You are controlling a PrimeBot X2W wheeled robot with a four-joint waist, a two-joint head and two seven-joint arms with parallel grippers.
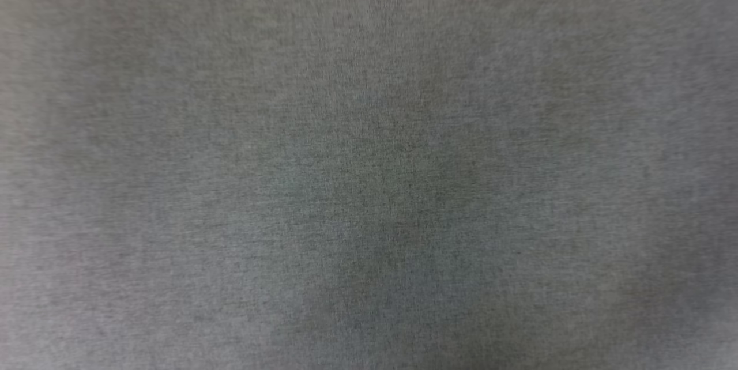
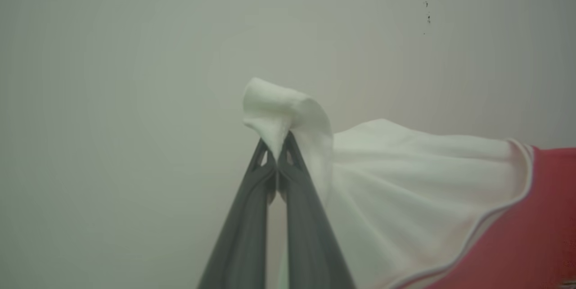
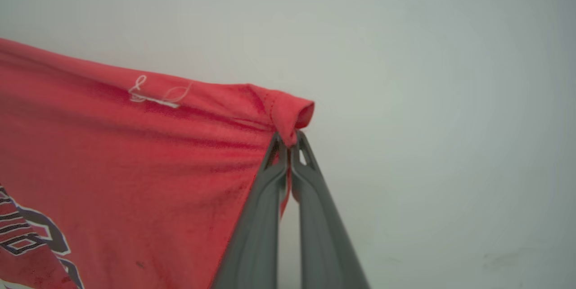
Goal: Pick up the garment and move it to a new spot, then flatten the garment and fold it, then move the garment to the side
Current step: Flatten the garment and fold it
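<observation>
- Squinting at the head view, I am getting just a blurred grey weave [image 1: 369, 162] and cannot tell what it is.
- I am seeing the shirt [image 3: 112, 158] cut off at the frame edges, and its black, white-edged lettering [image 3: 27, 230] is running off the lower left.
- My left claw [image 2: 277, 149] is pinching shut on a bunched tip of the white sleeve [image 2: 405, 181], with red cloth beside it.
- My right claw [image 3: 289, 142] is clamping shut on a rolled red corner, with a small white print on the cloth near.
- Both wrist views are showing the shirt pulled taut before a plain pale surface [image 2: 135, 100].
</observation>
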